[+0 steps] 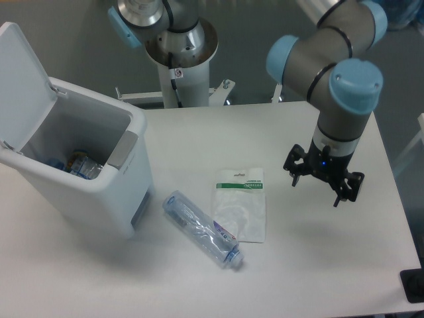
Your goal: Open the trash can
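Item 1, trash can (79, 179): sited far to the claw's left in the view, at the table (318, 278) edge, well apart from the claw. White plastic body w/ rounded corners; lid (23, 83) is seen swung up and back on its hinge, so the task is judged done as things lie. Grey latch button (119, 150) is set on the front rim, the side nearest the claw. Handling est.: rigid thin-walled plastic, light for its bulk, smooth and likely slippery, apt to slide if pushed hard; best acted on by pressing the grey button downward, not by gripping the walls. Contents: at least one clear plastic bottle w/ label is seen at the bottom; rest is hidden by the wall. Item 2, clear crushed bottle (202, 228): laid on its side, left of and below the claw in the view, between can and claw. Item 3, flat white packet w/ green header (240, 204): just beside that bottle, touching or overlapping it, nearer the claw. Item 4, gripper (320, 186): fingers are spread apart, nothing is held; it hangs over bare tabletop. Further action is judged unnecessary.
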You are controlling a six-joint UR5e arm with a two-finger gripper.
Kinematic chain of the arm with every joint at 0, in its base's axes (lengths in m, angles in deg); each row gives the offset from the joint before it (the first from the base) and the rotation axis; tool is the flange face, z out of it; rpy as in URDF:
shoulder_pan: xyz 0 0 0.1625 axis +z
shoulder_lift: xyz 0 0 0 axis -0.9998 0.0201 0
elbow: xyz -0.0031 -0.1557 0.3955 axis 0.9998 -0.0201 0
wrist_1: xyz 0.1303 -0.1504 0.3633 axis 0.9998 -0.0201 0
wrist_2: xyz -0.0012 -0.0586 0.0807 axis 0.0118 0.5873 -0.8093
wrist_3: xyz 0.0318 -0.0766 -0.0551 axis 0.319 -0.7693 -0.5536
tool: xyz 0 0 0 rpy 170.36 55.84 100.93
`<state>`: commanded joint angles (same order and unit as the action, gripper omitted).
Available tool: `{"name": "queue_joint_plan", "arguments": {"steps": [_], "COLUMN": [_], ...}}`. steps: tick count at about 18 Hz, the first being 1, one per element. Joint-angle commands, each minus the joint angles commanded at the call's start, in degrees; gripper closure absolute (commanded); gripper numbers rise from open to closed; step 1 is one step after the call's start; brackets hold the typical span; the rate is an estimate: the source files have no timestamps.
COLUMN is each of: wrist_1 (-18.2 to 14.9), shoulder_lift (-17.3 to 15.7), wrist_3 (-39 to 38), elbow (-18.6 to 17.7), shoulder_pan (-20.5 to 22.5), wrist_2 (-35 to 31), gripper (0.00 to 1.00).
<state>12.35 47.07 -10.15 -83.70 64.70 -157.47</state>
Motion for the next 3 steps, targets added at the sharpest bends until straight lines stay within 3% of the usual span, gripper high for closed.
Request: {"name": "queue_joint_plan", "arguments": {"steps": [3], "wrist_1": [0.1], "shoulder_lift": [0.3], "wrist_3": [0.0], "elbow": [0.0], "shoulder_pan": [0.0], "wrist_2": [-0.1], "gripper": [0.00]}}
